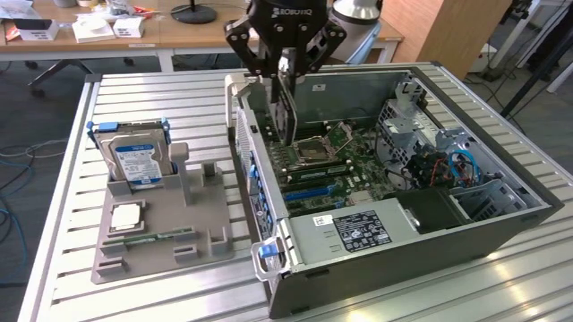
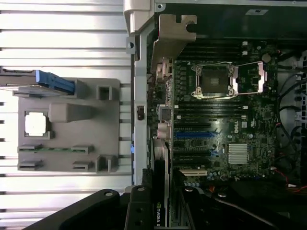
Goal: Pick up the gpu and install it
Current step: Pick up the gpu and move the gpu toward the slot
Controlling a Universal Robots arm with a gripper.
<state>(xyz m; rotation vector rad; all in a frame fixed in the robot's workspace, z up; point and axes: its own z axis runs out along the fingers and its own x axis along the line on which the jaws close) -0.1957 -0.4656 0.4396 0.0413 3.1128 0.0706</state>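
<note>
Exterior view, upper middle: my gripper [image 1: 288, 67] is partly closed on the top edge of the gpu [image 1: 286, 111], upright over the motherboard [image 1: 336, 157]. It seems light, stiff and fragile; its edges look the safest hold.

A robotics lab or workshop is indicated: a gripper [image 1: 286, 67] with a gpu [image 1: 288, 111] clamped in it is seen over an open PC case [image 1: 430, 265] on a slatted metal table [image 1: 152, 90]; a grey parts fixture [image 1: 215, 248], cluttered wooden desks [image 1: 179, 32], floor cables [image 1: 13, 164] and a stand's legs [image 1: 537, 70] are noted around it.
</note>
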